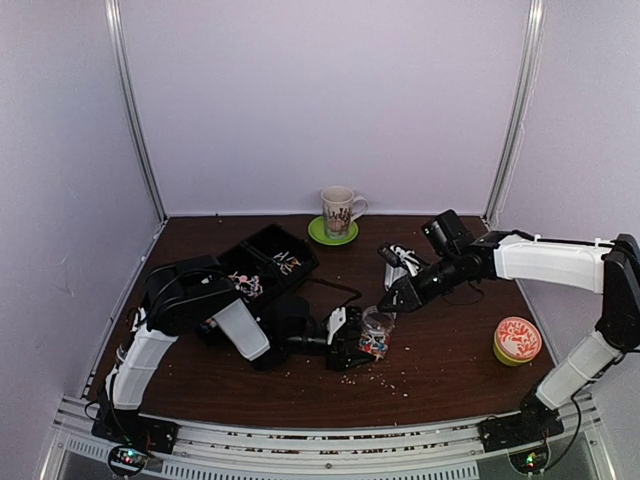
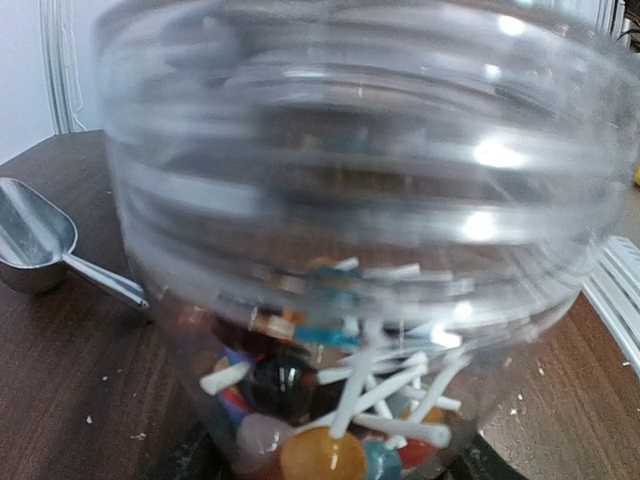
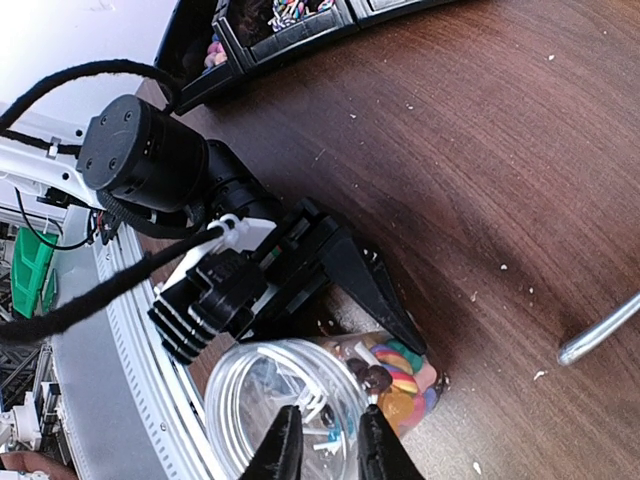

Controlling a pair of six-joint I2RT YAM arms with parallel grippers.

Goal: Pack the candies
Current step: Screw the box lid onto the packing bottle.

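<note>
A clear plastic jar [image 1: 376, 333] stands upright on the brown table, partly filled with the candies [image 2: 320, 455]: round coloured lollipops on white sticks. My left gripper [image 1: 355, 345] is shut on the jar's lower part, and one of its black fingers [image 3: 372, 290] runs along the jar's side. My right gripper [image 3: 328, 440] hovers at the jar's mouth [image 3: 270, 410]. Its jaws stand a narrow gap apart, and I see nothing pinched between them. A brown lollipop [image 3: 377, 378] sits just beyond the right fingertip. More candies [image 1: 247, 285] lie in the black compartment tray [image 1: 268, 240].
A metal scoop [image 2: 35, 235] lies on the table beside the jar. A mug on a green saucer [image 1: 338, 212] stands at the back. A round orange-patterned tin [image 1: 517, 340] sits at the right. Pale crumbs [image 1: 370, 378] are scattered in front of the jar.
</note>
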